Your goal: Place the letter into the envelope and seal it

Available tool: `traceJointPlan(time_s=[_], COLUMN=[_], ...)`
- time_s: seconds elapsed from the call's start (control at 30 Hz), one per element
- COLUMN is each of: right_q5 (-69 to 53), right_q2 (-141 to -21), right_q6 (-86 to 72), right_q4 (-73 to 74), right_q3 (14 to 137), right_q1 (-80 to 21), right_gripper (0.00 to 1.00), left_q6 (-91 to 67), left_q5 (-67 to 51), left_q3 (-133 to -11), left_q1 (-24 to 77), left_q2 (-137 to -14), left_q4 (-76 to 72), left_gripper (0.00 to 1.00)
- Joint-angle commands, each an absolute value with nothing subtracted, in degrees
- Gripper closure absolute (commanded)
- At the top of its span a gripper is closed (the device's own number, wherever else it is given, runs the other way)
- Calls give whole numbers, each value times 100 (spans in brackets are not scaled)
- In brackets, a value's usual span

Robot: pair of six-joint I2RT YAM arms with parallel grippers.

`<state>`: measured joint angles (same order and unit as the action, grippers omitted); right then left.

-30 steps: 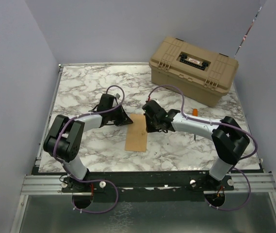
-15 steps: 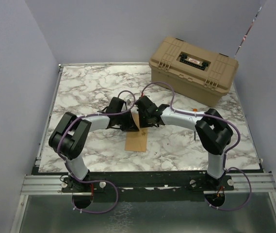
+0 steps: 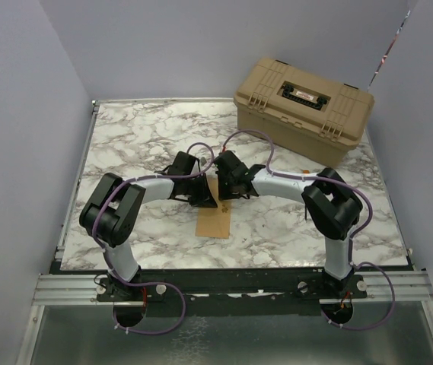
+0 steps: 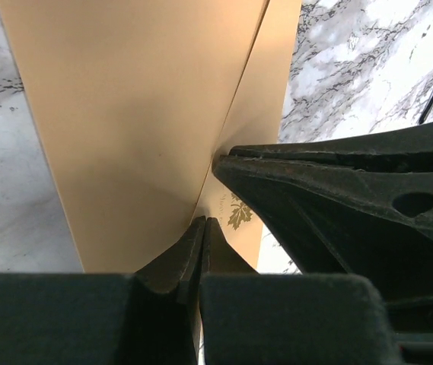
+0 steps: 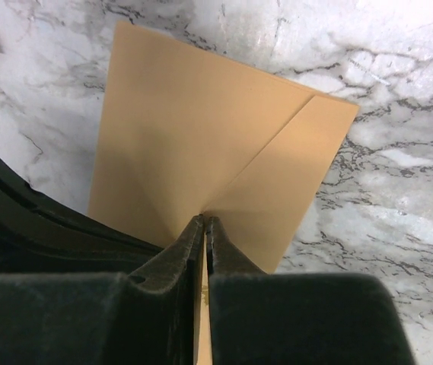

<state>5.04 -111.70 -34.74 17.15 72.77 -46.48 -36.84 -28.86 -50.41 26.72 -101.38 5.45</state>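
left tool: clenched, tips at envelope fold | right tool: closed, tips on envelope flap | envelope: stretches ahead of both tools, marble counter beneath

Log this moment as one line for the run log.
left pincer: shut on envelope | right pincer: shut on envelope | envelope: near end on table

Soft, even light from overhead keeps the top view sharp and bright, though the marble table glares white in the wrist views, where the envelope darkens into smooth shadow near the fingers, which loom black, blurred and out of focus up close.
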Motion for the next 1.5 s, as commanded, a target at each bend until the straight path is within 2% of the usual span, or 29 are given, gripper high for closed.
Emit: traceJointPlan(time_s=[0.0,0.27,0.6,0.83,1.1,1.47], right_q5=[467,752,917,-69,-937,770], right_q2=[-11370,-11594,-11572,-10776,-11013,-11418], right_q6=[-3410,-3439,-3007,-2565,-2646,-2868], right_q4=[1535,1605,1705,1288,917,1486], right_q3=[7103,7058,7472,6948,6447,6994], right_q1=[-4587,-4141,-3970,-4410,-4567,-4414], right_gripper=[93,94,94,93,92,93], left_q6=[-3372,-3243,-3279,-3494,-3551,-3525], left_q5=[-2309,-3002,-3018,-2939,-2892,-2817], left_q3=[-4886,-4640,-4660,-4634,-4610,-4558], left_q1=[2634,2216,2130,2130,2127,2110], left_q2=[-10450,-10591,-10788,-10814,-10863,-10833], left_q4=[1255,1261,1214,1063,1029,1036], left_gripper=[100,100,100,100,100,100])
